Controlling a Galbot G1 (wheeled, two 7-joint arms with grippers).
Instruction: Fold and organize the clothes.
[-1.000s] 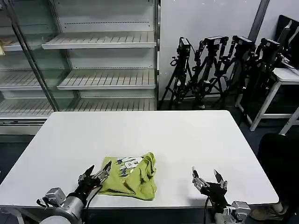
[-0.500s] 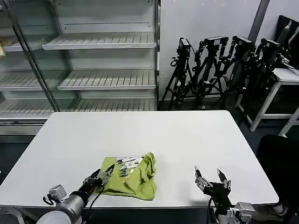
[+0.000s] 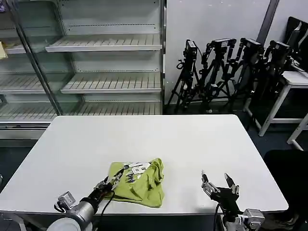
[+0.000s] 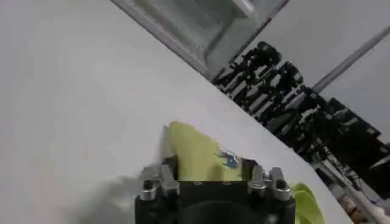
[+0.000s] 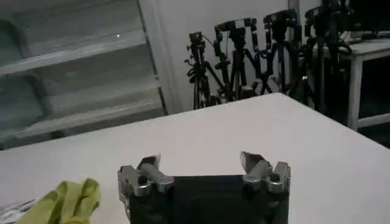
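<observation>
- We see a white surface (image 3: 168, 139) in front of us, with empty glass-fronted shelving (image 3: 96, 62) behind it on the left side of the room.
- Against the back wall to the right stands a cluster of black tripods (image 3: 226, 72), and a white side table (image 3: 288, 82) stands at the right edge.
- The lime T-shirt (image 3: 142, 182) lies bunched in a rough fold near the front edge of the surface, left of centre, its white-and-blue print facing up.
- Our left tool (image 3: 111, 182) sits low at the shirt's left edge, its fingers drawn close together and touching the fabric there; in the left wrist view the tool (image 4: 210, 178) has the shirt (image 4: 195, 155) running between its fingertips, so we read it as clenched on the cloth.
- Our right tool (image 3: 219, 184) hovers over bare surface near the front right, well apart from the shirt, fingers spread wide and holding nothing; the right wrist view shows the same released tool (image 5: 204, 167), with the shirt (image 5: 70, 201) off to one side.
</observation>
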